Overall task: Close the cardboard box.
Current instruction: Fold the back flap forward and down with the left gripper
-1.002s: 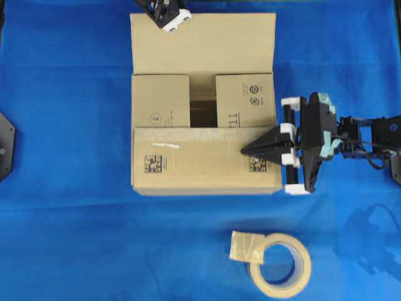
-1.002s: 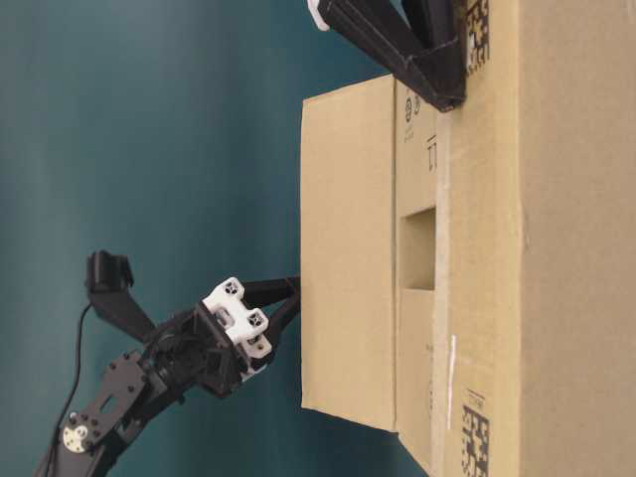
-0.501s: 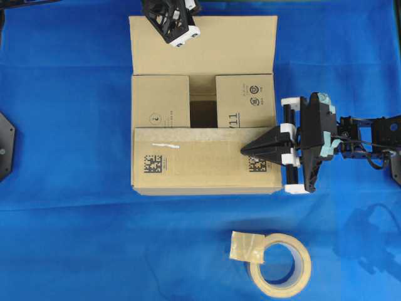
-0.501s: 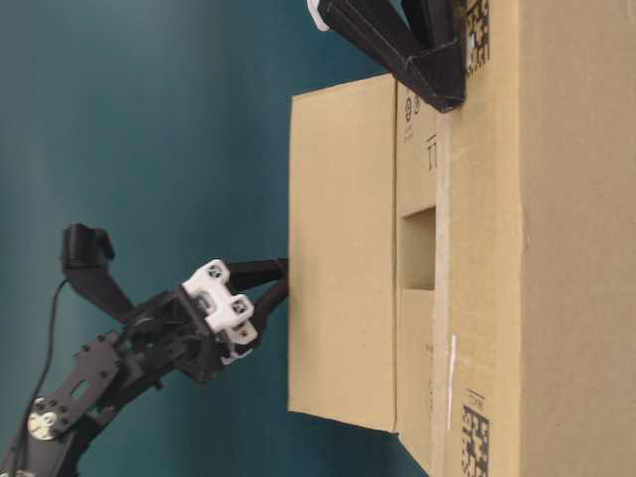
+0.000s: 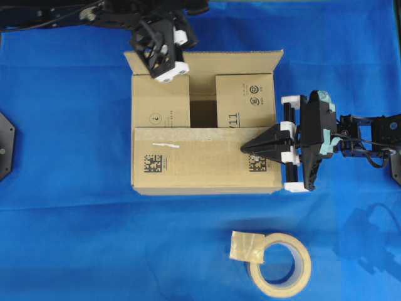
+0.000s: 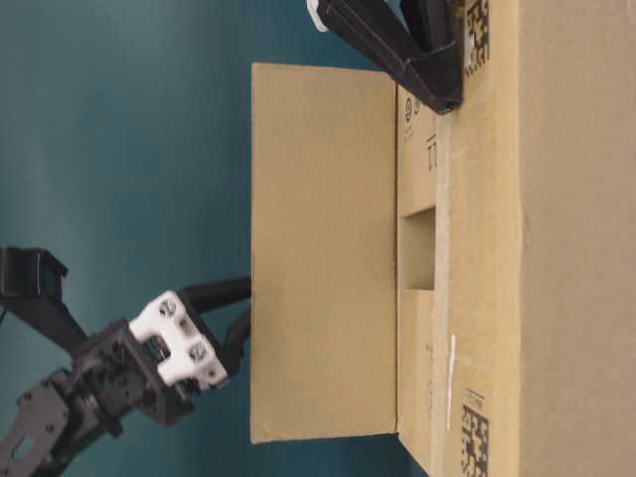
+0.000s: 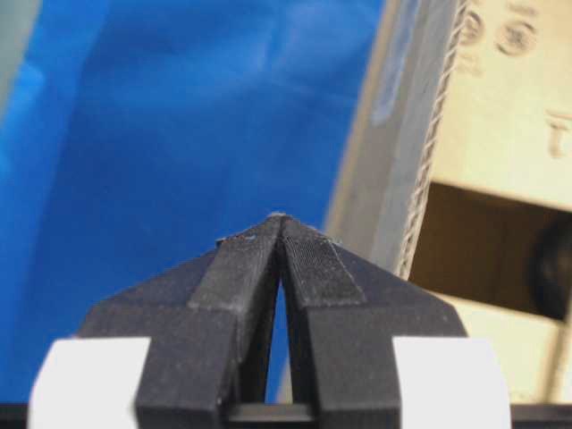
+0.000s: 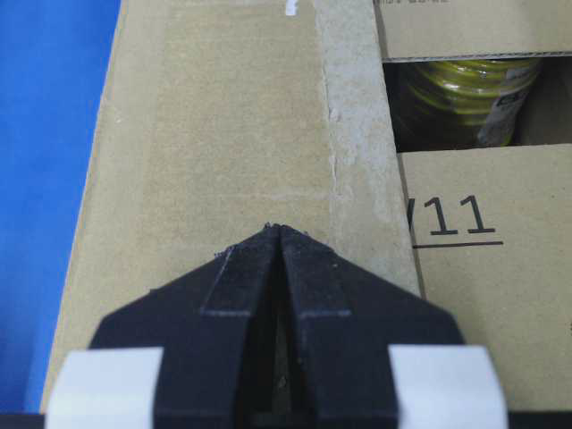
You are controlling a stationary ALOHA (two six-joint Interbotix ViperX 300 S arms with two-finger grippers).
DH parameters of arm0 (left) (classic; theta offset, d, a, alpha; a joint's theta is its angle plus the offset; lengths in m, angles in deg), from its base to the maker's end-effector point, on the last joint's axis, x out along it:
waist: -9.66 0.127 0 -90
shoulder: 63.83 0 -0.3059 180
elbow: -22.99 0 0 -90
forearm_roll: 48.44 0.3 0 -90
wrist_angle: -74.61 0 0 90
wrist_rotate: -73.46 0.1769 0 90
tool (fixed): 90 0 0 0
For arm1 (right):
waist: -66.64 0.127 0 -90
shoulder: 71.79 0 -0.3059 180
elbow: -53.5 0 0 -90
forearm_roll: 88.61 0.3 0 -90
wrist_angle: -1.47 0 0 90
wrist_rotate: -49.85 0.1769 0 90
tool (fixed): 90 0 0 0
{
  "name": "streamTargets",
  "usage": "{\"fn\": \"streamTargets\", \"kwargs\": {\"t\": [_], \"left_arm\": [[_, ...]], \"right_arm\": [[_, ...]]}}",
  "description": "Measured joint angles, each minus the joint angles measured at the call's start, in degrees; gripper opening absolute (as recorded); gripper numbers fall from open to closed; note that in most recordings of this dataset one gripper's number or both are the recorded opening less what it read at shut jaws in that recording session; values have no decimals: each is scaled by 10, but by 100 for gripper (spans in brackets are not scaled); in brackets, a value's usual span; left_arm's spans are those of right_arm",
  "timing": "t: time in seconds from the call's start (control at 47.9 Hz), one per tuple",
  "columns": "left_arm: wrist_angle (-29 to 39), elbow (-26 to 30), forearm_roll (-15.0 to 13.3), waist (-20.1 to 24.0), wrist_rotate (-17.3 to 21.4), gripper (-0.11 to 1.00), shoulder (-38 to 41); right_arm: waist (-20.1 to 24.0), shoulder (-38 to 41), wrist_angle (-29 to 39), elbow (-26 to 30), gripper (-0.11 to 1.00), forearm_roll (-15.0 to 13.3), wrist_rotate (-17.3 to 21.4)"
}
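The cardboard box [image 5: 203,166] sits in the middle of the blue cloth. Its near flap [image 8: 223,134] with the square codes lies folded down over both short side flaps. The far flap [image 6: 323,248] stands roughly upright. My left gripper [image 6: 248,303] is shut with nothing in it, and its tips press the far flap's outer face near the free edge. In the overhead view the left gripper [image 5: 166,70] hangs over the flap's left part. My right gripper [image 5: 245,149] is slightly open and empty, tips resting on the near flap's right end [image 8: 279,228].
A beige tape roll [image 5: 280,265] lies on the cloth in front of the box, to the right. Through the gap between the side flaps a yellow-green item [image 8: 456,94] shows inside the box. Blue cloth [image 5: 69,188] surrounds the box.
My left gripper has moved toward the box and pushed the far flap up from lying back flat to standing. The right gripper has stayed on the near flap.
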Motion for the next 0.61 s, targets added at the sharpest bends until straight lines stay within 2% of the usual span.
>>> {"fn": "streamTargets", "kwargs": {"t": [0.292,0.605], "left_arm": [[-73,-95,0,-33,-49,0,-56],[-171,-187,-1,-77,-106,0,-70]], "right_arm": [[-2,-16,-12,-15,0,0,0],[-3,-25,-19,-20,0,1,-1]]}}
